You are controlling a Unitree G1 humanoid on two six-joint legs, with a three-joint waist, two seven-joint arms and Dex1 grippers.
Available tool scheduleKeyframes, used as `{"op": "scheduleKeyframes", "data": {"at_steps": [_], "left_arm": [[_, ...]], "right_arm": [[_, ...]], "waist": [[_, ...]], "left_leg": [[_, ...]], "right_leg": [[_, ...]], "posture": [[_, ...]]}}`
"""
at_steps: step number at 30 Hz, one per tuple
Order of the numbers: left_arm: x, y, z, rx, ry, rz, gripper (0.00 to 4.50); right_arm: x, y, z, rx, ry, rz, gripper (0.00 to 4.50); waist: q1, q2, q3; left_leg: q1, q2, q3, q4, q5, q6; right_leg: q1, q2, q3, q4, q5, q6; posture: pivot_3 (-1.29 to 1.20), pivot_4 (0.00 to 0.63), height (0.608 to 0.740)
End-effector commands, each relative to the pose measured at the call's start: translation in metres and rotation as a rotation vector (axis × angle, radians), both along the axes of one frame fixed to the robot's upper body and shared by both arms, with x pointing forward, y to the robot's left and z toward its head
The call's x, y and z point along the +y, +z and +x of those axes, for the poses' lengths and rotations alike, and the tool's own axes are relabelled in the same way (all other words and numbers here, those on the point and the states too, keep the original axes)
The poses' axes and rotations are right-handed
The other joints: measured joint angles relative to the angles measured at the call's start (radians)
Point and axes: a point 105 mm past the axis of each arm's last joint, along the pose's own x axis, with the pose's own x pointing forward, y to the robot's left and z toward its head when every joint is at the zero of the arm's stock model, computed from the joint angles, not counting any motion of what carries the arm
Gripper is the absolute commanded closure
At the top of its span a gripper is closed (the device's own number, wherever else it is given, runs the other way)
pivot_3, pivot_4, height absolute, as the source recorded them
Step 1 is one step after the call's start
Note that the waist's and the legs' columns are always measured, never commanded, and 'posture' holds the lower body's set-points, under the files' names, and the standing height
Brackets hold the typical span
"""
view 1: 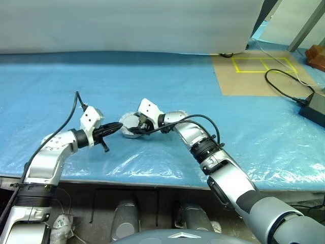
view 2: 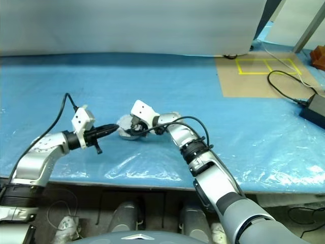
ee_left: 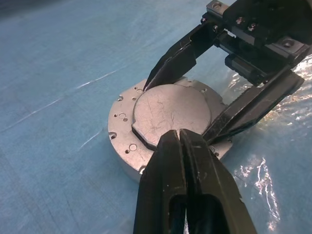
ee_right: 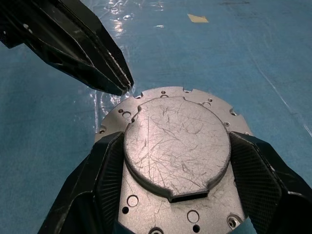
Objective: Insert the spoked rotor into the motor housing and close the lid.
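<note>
Lid [ee_right: 178, 153], round scratched silver metal, sits gripped between black claw fingers [ee_right: 100, 180].

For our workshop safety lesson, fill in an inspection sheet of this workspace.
Surface: blue plastic sheet, wrinkled.
Job's things: motor housing on the sheet, closed face up.
Clutter: small tape scrap.
Grippers: right tool clamps the housing's raised plate; left tool shut, tips at its rim.
Cables: black cable to power brick, far right.
Surroundings: brown board with yellow tape squares; white sheet behind.
</note>
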Motion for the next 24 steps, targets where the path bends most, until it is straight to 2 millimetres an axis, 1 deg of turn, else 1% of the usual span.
{"op": "scheduleKeyframes", "data": {"at_steps": [1, 5, 9, 14, 17, 21, 23, 24], "left_arm": [[-0.002, 0.004, 0.006, -0.047, -0.005, 0.048, 4.45], [0.000, 0.005, 0.015, -0.080, 0.022, 0.045, 4.45], [-0.005, 0.000, 0.014, -0.064, 0.000, 0.063, 4.45], [0.006, -0.008, 0.007, -0.026, 0.009, 0.073, 4.45], [0.010, -0.011, 0.007, -0.022, 0.032, 0.078, 4.45], [0.017, -0.011, 0.009, -0.021, 0.060, 0.063, 4.45], [0.017, -0.012, 0.010, -0.020, 0.064, 0.064, 4.45], [0.014, -0.013, 0.009, -0.019, 0.055, 0.061, 4.45]], "right_arm": [[-0.020, -0.045, -0.006, 0.112, -0.048, -0.132, 1.54], [-0.020, -0.045, -0.005, 0.110, -0.051, -0.131, 1.54], [-0.021, -0.045, -0.005, 0.110, -0.054, -0.130, 1.54], [-0.022, -0.045, -0.005, 0.109, -0.058, -0.129, 1.54], [-0.021, -0.045, -0.005, 0.118, -0.058, -0.122, 1.54], [-0.020, -0.046, -0.006, 0.124, -0.054, -0.120, 1.54], [-0.020, -0.045, -0.006, 0.122, -0.051, -0.121, 1.54], [-0.020, -0.045, -0.006, 0.121, -0.050, -0.121, 1.54]], "waist": [[0.000, 0.000, 0.000], [0.000, 0.000, 0.000], [-0.001, 0.000, 0.000], [-0.001, 0.001, 0.000], [-0.001, 0.001, -0.001], [-0.001, 0.002, -0.001], [-0.001, 0.002, -0.001], [-0.001, 0.002, -0.001]], "left_leg": [[0.000, 0.000, 0.000, 0.000, 0.000, 0.000], [0.000, 0.000, 0.000, -0.001, 0.000, 0.000], [0.000, 0.000, 0.000, -0.002, 0.000, 0.000], [0.000, 0.000, 0.000, -0.003, 0.000, 0.000], [0.000, 0.000, 0.000, -0.004, 0.000, 0.000], [0.000, 0.000, 0.000, -0.004, 0.000, 0.000], [0.000, 0.000, 0.000, -0.004, 0.000, 0.000], [0.001, 0.000, 0.001, -0.005, 0.000, 0.000]], "right_leg": [[0.000, 0.000, 0.000, 0.000, 0.000, 0.000], [0.000, 0.000, 0.000, -0.001, 0.000, 0.000], [0.000, 0.000, 0.000, -0.002, 0.000, 0.000], [0.000, 0.000, 0.000, -0.003, 0.000, 0.000], [0.000, 0.000, 0.000, -0.004, 0.000, 0.000], [0.000, 0.000, 0.000, -0.004, 0.000, 0.000], [0.000, 0.000, 0.000, -0.005, 0.000, 0.000], [0.000, 0.000, 0.000, -0.005, 0.000, 0.000]], "posture": [[0.00, 0.150, 0.740], [0.00, 0.150, 0.740], [0.00, 0.150, 0.740], [0.00, 0.150, 0.740], [0.00, 0.150, 0.740], [0.00, 0.150, 0.740], [0.00, 0.150, 0.740], [0.00, 0.150, 0.740]]}}
